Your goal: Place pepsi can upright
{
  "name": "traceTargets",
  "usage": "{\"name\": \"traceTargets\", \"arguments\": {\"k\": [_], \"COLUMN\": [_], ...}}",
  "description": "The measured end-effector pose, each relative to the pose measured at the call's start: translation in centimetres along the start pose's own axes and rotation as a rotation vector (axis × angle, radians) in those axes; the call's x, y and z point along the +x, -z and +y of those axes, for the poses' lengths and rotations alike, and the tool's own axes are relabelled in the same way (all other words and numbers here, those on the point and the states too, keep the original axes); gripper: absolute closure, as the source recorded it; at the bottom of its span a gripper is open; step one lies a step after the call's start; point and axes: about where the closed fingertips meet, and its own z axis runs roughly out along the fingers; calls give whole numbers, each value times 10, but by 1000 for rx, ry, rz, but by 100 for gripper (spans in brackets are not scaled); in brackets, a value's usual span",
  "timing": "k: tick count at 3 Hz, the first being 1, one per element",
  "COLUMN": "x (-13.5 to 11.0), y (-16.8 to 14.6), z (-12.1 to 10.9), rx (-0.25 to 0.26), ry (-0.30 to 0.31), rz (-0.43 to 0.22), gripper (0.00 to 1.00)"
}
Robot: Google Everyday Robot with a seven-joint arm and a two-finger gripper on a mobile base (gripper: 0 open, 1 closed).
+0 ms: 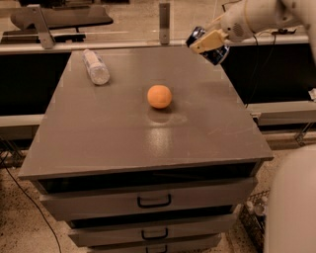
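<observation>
- gripper at top right of the view, over the far right corner of the table, off the surface
- fingers clamped on the pepsi can; one beige finger lies across the can's near side, the other is hidden behind it
- pepsi can is in the gripper, in the air, not touching the table; tilted, silver top toward upper left, dark-blue body sloping down to the right
- arm white, runs from the gripper off the right edge of the view
- orange below and to the left of the gripper, near the table's middle, well apart from the can, sitting on the tabletop by itself
- plastic bottle far left of the gripper, about level with it at the table's back left, lying on its side, clear, cap end toward the back edge
- drawers stacked under the tabletop, well below the gripper, dark handles on the fronts
- white robot body at bottom right, below and to the right of the gripper, near the table's front right corner
- wire basket on the floor beside the robot body, contents too small to tell
</observation>
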Motion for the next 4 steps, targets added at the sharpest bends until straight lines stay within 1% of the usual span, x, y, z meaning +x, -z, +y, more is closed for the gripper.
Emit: {"name": "traceTargets", "arguments": {"k": [1, 2, 3, 4], "x": [0, 2, -5, -9], "y": [35, 53, 59, 63], "z": [32, 72, 110, 135], "rx": [-58, -121, -189, -231], "ry": [-24, -64, -101, -112], "rz": [-199, -402, -583, -710], "gripper": [100, 100, 100, 100]}}
